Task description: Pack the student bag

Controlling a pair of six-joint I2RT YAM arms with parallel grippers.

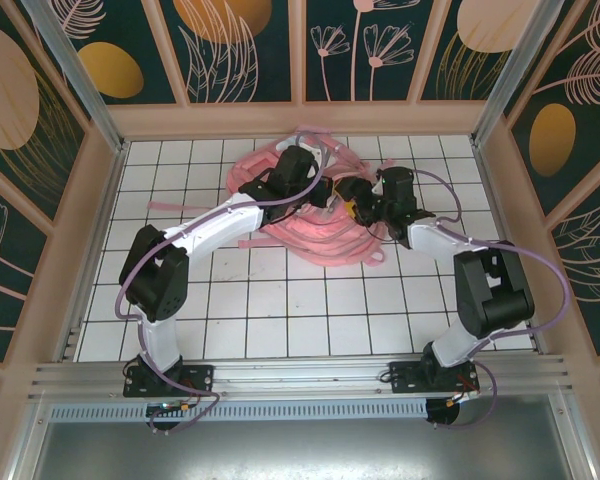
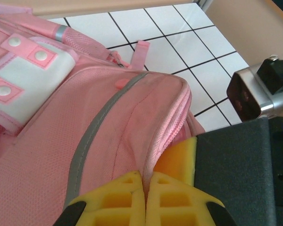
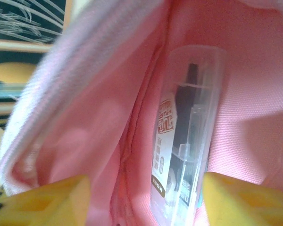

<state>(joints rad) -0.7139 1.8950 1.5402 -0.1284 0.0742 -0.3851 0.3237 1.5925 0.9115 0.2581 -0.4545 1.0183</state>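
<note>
Pink student bag (image 1: 315,238) — soft, grey-striped — lies slumped, its mouth open.

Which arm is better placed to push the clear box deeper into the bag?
Right. The right gripper is inside the bag, the clear box between its open fingers; the left gripper is shut on the bag's rim.

This is a robotics lab cell, a purpose-built test enclosure rather than a lived-in room. A white tiled worktop (image 1: 280,320) with a black grid fills the middle of the top view. It is boxed in by aluminium posts (image 1: 75,70) at the upper corners and by wall panels (image 1: 240,50) along the top and both sides, printed with stylised leaves and gold ovals on dark teal. Across the bottom of that view runs an aluminium rail (image 1: 300,372), where the left arm (image 1: 165,290) and the right arm (image 1: 490,290) are bolted, with purple cables (image 1: 560,295) looping off them.
</note>
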